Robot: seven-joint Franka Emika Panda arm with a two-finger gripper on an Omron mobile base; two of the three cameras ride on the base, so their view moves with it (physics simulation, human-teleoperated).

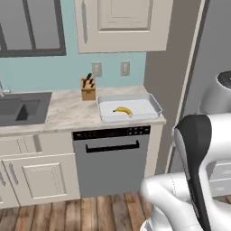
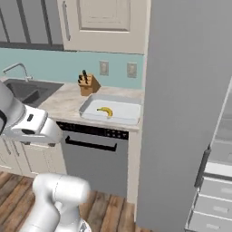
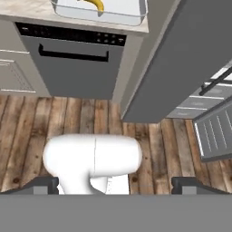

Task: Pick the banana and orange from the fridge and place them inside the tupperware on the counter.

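The banana (image 1: 122, 110) lies inside the tupperware (image 1: 153, 103) on the counter (image 1: 67, 113), just left of the fridge (image 1: 207, 58). From the right base view, the banana (image 2: 105, 111) rests in the tupperware (image 2: 129, 118) beside the fridge's open grey door (image 2: 181, 113). In the hand view, my gripper (image 3: 115, 186) is open with nothing between its fingertips (image 3: 45, 185), and it looks down at the wooden floor, well below and apart from the banana (image 3: 95, 4) and tupperware (image 3: 99, 17). The orange is out of view.
A knife block (image 1: 88, 88) stands behind the tupperware, with a dark sink (image 1: 22, 108) to the left. A grey dishwasher (image 1: 110, 158) sits under the counter. Fridge drawers (image 2: 213, 190) show past the open door. Wooden floor (image 3: 27, 127) lies in front.
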